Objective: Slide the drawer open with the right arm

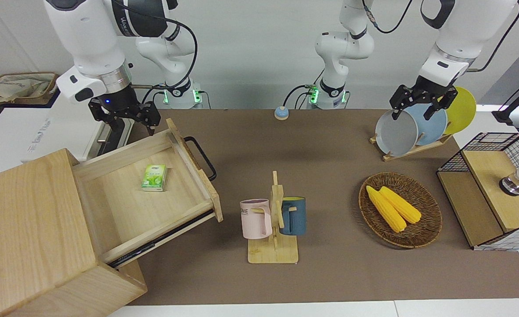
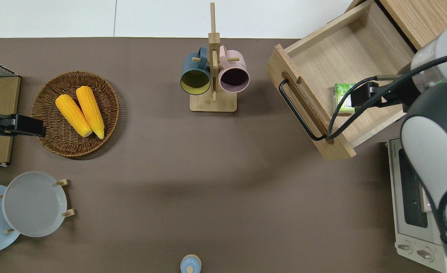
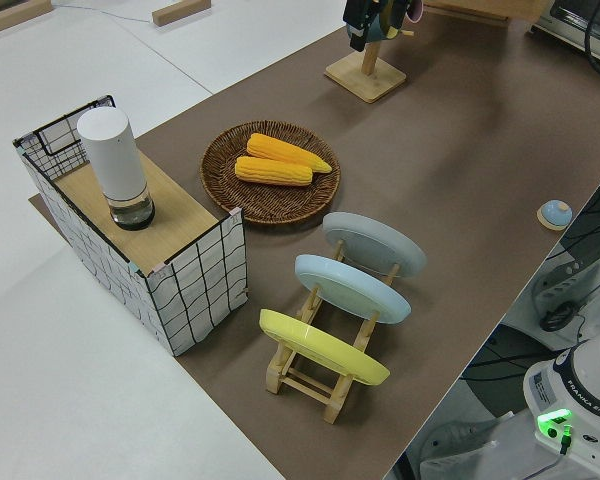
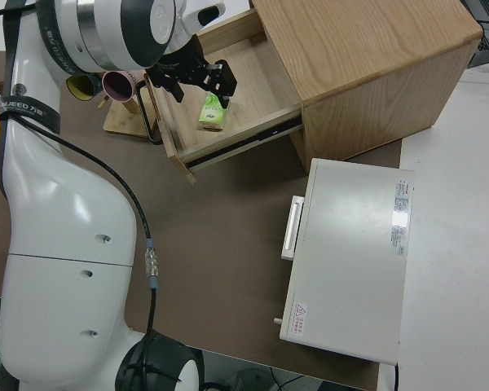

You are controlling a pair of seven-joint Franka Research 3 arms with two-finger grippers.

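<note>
Drawer pulled out, green packet inside; right end effector spread apart, empty

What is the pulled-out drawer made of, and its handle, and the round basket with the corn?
The drawer looks like pale bare wood with visible grain. Its handle seems to be black metal, thin and smooth. The basket looks like brown woven wicker; its strands show.

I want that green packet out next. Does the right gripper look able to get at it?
Probably yes: the drawer is open, the green packet lies uncovered, and the open right gripper is above it.
</note>
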